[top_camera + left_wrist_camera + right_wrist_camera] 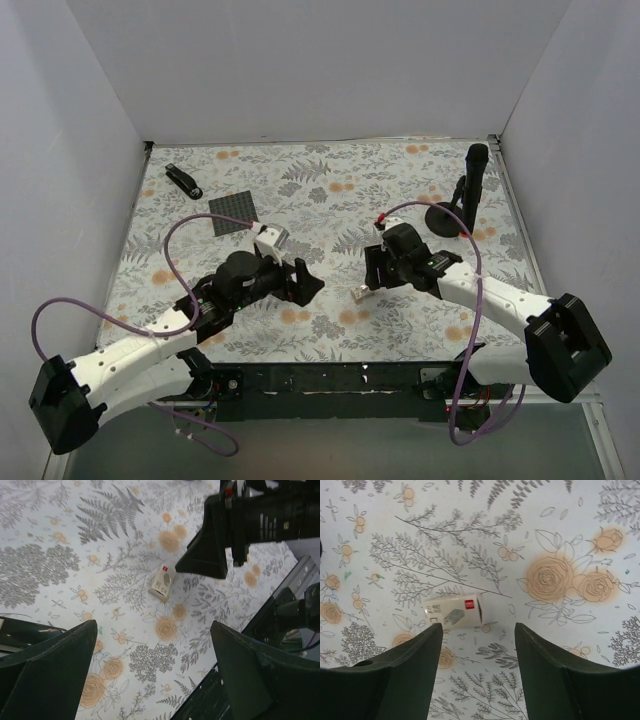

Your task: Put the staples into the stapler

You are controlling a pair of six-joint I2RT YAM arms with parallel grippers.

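Stapler (183, 180), far left: too small to tell open or closed. Box (454, 611) print unreadable; near corner tucked behind right gripper (477, 626) finger. Wrist views' bottom edges cut off fingers of left gripper (154, 625) and right gripper.

The box of staples (362, 292) lies on the table (330, 190) near its front edge, about midway across, just ahead of the right gripper (477, 627) and to the right of the left gripper (152, 629), apart from it. The stapler (183, 180) lies well apart in the back left corner, with a square mat (232, 212) just to its right and nearer the front. A stand (472, 190) rises at the back right.
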